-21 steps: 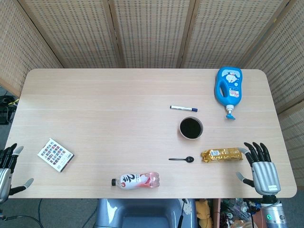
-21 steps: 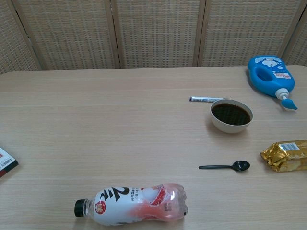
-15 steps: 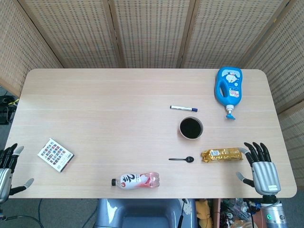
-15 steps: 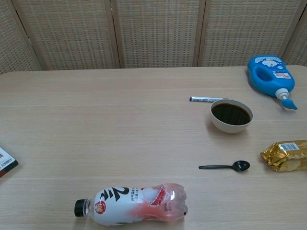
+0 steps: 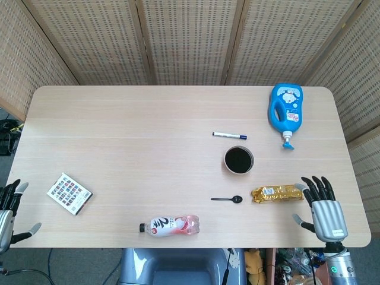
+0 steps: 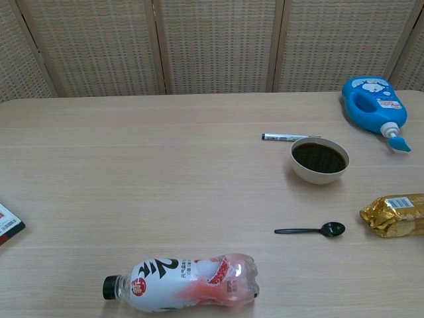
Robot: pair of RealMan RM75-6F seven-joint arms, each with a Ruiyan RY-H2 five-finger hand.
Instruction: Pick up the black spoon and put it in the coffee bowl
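The black spoon [image 5: 227, 199] [image 6: 311, 230] lies flat on the table, its scoop end toward the right. Beyond it stands the white bowl of dark coffee [image 5: 238, 160] [image 6: 319, 159]. My right hand [image 5: 322, 208] hovers open at the table's near right corner, fingers spread, just right of a gold packet and well right of the spoon. Off the table's near left corner, my left hand [image 5: 8, 209] is open too and holds nothing. Neither hand appears in the chest view.
A gold snack packet [image 5: 276, 193] [image 6: 395, 214] lies between spoon and right hand. A marker pen [image 5: 229, 135] sits behind the bowl, a blue bottle [image 5: 285, 111] far right, a drink bottle [image 5: 172, 226] near the front edge, a patterned card box [image 5: 69, 193] at left.
My right hand has shifted slightly left and away from me. The spoon, bowl and left hand have not moved.
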